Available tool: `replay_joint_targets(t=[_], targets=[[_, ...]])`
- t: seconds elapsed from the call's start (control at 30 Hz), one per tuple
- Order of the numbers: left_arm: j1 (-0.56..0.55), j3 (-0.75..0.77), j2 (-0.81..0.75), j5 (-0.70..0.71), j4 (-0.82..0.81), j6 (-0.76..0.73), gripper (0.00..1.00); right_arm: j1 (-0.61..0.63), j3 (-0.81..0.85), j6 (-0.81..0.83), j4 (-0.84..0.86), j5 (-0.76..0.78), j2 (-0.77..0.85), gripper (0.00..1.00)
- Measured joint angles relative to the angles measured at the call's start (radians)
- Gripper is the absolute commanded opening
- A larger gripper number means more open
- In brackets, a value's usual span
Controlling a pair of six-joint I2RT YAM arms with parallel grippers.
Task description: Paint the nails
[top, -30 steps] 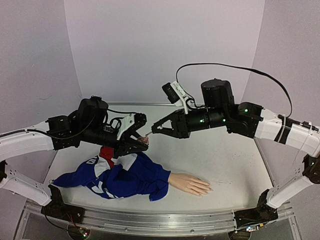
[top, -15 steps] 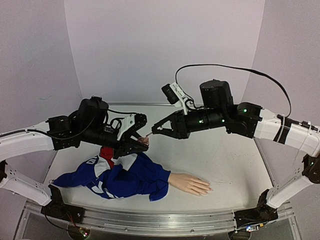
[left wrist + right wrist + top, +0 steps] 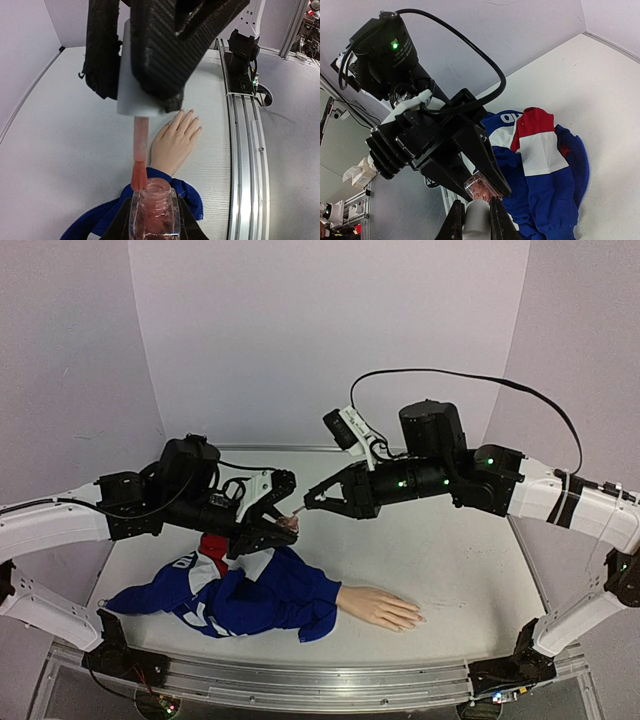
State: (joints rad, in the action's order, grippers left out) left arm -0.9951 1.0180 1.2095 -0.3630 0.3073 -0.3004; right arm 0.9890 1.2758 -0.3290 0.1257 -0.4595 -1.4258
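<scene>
Polish bottle pinched upright in left jaws, mouth open and facing up, held off the counter, left of centre in the overhead view. Right jaws pressed onto the pale cap. The brush hangs straight down with its wet tip at the bottle mouth. Judgement: bottle is kept steady and upright so the brush can load without spilling. This is the loading step; no painting begun.

Nails are on the mannequin hand, which lies flat, palm down, at lower centre of the overhead view. It is well apart from both arms, fingers pointing to the right of the frame. Blue sleeve is bunched to its left, beneath the bottle.

Counter: white, matte, faint scuffs. Aluminium rail runs along the bottom edge. Pale lilac walls close in three sides.
</scene>
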Motion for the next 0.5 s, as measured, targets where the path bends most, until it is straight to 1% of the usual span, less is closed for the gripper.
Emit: replay_joint_targets(t=[0.5], targets=[[0.0, 0.0, 0.002, 0.0, 0.0, 0.0, 0.0, 0.0, -0.027, 0.003, -0.014, 0.002, 0.007, 0.0]])
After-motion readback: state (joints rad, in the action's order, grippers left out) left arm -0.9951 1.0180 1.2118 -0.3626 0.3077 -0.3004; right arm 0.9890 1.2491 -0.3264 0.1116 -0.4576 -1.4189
